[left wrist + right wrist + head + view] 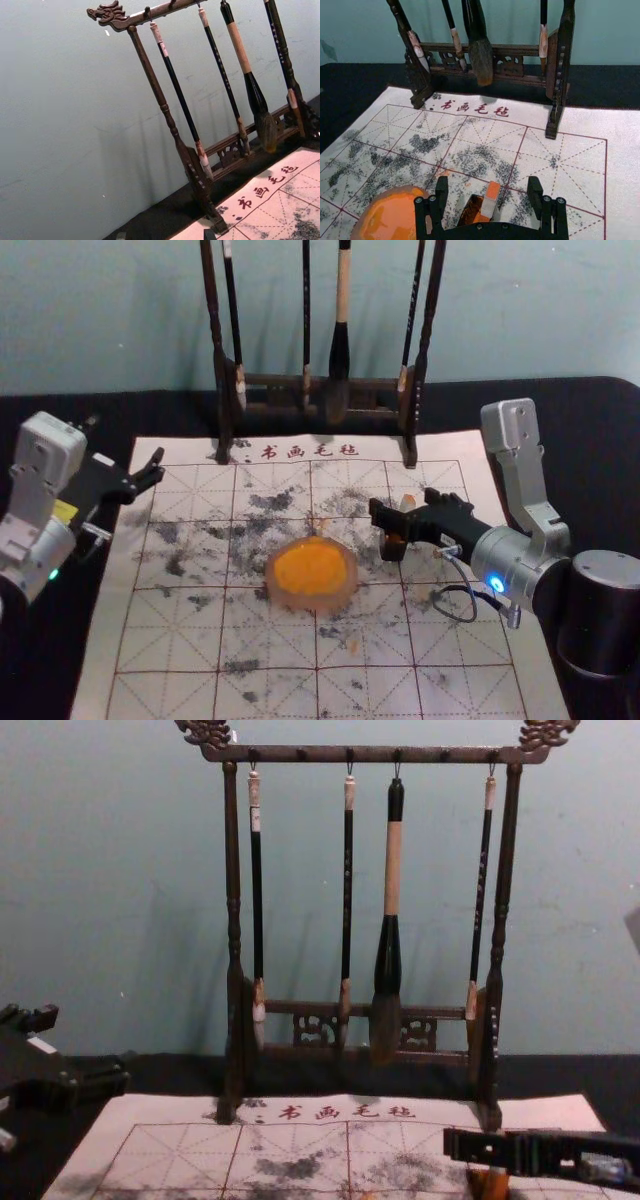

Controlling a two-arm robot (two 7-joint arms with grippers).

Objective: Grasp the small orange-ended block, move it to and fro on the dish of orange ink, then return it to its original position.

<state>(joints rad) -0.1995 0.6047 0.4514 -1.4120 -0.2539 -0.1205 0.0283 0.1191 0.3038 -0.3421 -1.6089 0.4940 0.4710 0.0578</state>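
- Right gripper (404, 509): right of the dish (352, 575), fingers wide apart.
- Block (491, 200): right of the dish, between those fingers, ungripped.
- Box (471, 207): right of the dish.
- Left gripper (126, 442): left of the dish, spread.

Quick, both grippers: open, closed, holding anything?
Left gripper: open, holding nothing, off at the mat's left side.
Right gripper: open, not gripping the block.

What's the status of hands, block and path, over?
Right hand open at block, not gripping. Left hand open, idle, left side. Path to dish looks clear.
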